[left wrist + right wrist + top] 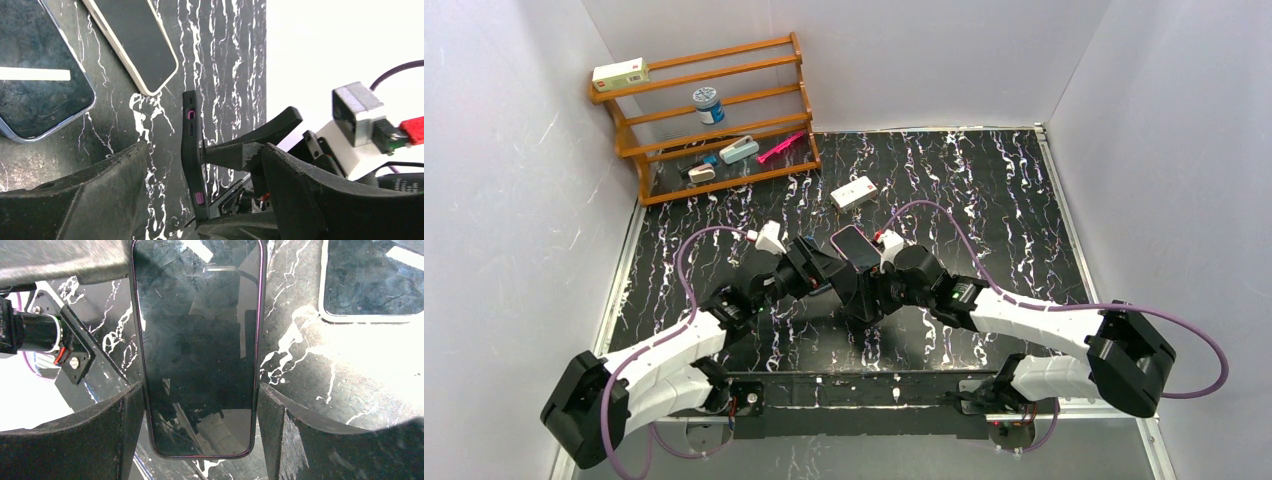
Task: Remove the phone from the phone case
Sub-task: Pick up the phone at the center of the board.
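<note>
The phone in its black case with a magenta rim (200, 350) stands between my right gripper's (201, 390) two fingers, which press on its long sides. In the top view the phone (856, 246) is held tilted above the table where both arms meet. In the left wrist view it shows edge-on (192, 150), with magenta side buttons. My left gripper (205, 147) is open and straddles that edge, with a gap on the left side. The right gripper's finger (250, 145) lies between the phone and my left gripper's right finger. In the top view my left gripper (829, 272) and right gripper (871, 280) nearly touch.
Two other phones lie on the black marbled table: a blue-edged one (35, 75) and a cream-cased one (135, 40), which also shows in the right wrist view (370, 280). A white box (854, 192) lies farther back. A wooden rack (704, 110) with small items stands at the back left.
</note>
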Available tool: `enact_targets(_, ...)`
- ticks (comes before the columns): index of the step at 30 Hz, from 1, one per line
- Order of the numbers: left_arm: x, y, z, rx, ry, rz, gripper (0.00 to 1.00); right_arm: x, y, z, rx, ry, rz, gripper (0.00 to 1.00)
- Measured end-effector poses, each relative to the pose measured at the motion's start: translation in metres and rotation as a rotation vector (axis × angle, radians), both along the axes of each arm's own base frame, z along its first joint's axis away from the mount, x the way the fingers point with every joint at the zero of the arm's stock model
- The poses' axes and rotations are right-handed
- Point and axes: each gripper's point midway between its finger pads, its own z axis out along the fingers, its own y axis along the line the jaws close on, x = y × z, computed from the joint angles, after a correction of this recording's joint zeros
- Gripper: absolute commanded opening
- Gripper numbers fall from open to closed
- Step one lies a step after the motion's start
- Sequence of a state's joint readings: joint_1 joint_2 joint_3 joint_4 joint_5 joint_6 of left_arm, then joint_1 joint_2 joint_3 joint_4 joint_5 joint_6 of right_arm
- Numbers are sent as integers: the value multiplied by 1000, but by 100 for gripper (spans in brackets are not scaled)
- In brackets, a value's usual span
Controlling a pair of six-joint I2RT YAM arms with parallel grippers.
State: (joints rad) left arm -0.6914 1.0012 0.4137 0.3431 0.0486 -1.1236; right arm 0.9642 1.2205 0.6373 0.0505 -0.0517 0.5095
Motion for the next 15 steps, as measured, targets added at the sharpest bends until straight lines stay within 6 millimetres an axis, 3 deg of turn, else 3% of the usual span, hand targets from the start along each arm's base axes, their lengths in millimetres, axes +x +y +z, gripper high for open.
enact_targets(3, 2, 3, 8, -19, -28, 20, 83, 0, 4, 4, 20, -5, 2, 1)
enact_targets(7, 2, 5, 4, -14, -16, 30, 80, 2, 6, 7, 37, -11, -2, 1)
enact_targets(15, 1, -1, -4, -11, 9, 21, 57, 3, 13, 20, 89, -33, 11, 1)
